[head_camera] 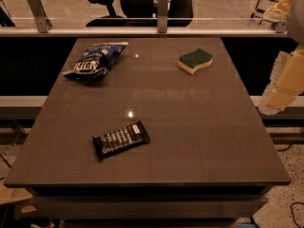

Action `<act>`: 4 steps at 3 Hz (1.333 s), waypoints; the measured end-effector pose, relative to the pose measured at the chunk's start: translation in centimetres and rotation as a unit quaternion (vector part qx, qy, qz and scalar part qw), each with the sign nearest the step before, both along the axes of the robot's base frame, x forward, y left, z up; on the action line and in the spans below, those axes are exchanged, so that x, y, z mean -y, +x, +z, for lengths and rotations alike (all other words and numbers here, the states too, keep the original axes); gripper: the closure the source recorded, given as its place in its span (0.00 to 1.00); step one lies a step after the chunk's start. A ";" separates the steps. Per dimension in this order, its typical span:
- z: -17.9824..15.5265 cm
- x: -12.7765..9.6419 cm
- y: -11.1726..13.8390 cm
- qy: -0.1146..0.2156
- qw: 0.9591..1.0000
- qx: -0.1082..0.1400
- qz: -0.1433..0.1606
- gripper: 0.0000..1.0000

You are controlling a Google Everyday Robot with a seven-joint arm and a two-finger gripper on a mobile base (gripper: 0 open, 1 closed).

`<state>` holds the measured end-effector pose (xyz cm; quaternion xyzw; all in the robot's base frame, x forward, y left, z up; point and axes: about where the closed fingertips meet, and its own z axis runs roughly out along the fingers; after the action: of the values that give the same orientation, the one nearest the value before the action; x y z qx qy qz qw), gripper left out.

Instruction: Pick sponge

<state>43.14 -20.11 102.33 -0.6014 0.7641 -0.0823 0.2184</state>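
Observation:
The sponge (195, 61) lies flat on the far right part of the brown table (190, 127), dark green layer up over pale yellow foam. My gripper (284, 84) shows as a pale shape at the right edge of the view. It is off the table's right side and well apart from the sponge, to the sponge's right and a little nearer. It holds nothing that I can see.
A blue snack bag (96, 59) lies at the far left of the table. A black candy bar wrapper (120, 139) lies near the front, left of centre. A glass railing (161, 23) runs behind the table, with an office chair (107, 6) beyond it.

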 end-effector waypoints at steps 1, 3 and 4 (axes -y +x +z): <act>0.0 0.0 0.0 0.000 1.000 0.000 0.000 0.00; 3.0 0.3 1.4 -0.017 0.999 0.037 0.020 0.00; 4.3 1.8 3.7 -0.017 0.996 0.071 0.042 0.00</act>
<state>46.83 -21.92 106.67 -0.6294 0.7190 -0.1287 0.2650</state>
